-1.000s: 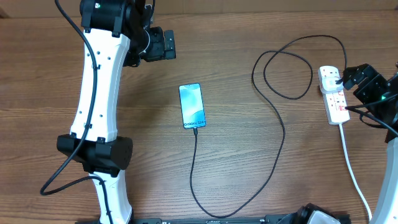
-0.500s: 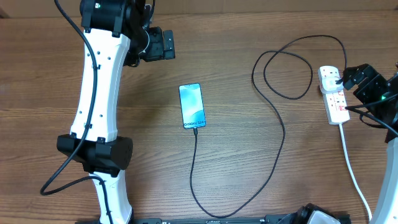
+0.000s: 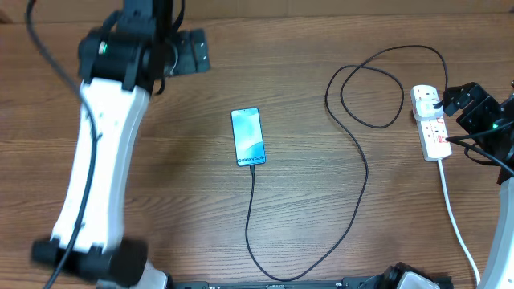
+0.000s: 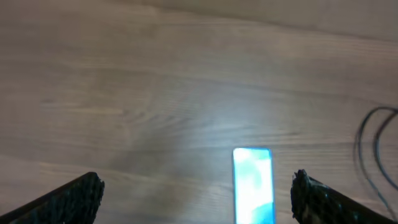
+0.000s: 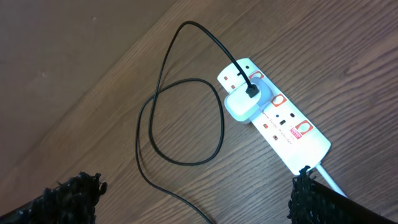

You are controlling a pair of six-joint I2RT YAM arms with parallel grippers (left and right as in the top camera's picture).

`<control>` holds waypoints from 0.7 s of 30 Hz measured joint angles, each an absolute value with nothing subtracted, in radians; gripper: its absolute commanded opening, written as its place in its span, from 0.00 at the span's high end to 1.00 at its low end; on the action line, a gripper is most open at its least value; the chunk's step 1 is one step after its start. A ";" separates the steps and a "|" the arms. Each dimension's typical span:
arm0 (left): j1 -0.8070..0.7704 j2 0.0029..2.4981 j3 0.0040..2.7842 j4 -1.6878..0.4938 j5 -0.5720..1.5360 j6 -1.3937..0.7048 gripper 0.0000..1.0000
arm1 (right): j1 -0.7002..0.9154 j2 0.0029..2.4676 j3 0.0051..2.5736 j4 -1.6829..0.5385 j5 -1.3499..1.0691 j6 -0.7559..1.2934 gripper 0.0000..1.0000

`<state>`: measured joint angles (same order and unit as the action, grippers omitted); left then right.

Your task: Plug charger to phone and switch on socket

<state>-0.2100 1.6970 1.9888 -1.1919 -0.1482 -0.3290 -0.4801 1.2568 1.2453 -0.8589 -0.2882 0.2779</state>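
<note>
While both pairs gape empty, left jaws frame phone (image 4: 253, 183) ahead, right jaws frame power strip (image 5: 292, 132).

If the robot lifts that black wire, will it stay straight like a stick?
Probably not. The wire lies in loose curves and a loop, so it looks floppy and would likely sag. It looks thin, so probably light. Its ends meet the phone and the power strip, so a hard tug might drag the phone.
</note>
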 measured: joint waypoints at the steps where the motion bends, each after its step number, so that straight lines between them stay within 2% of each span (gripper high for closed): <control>1: -0.210 1.652 1.925 -1.164 -0.162 -0.329 0.00 | -0.480 1.257 1.245 -0.859 -0.288 0.279 0.00; 10: -0.210 1.267 1.316 -0.860 -0.259 -0.329 0.00 | -0.480 1.257 1.245 -0.859 -0.288 0.281 0.00; 21: -0.210 0.733 0.681 -0.293 -0.300 -0.328 0.00 | -0.480 1.257 1.245 -0.860 -0.287 0.281 0.00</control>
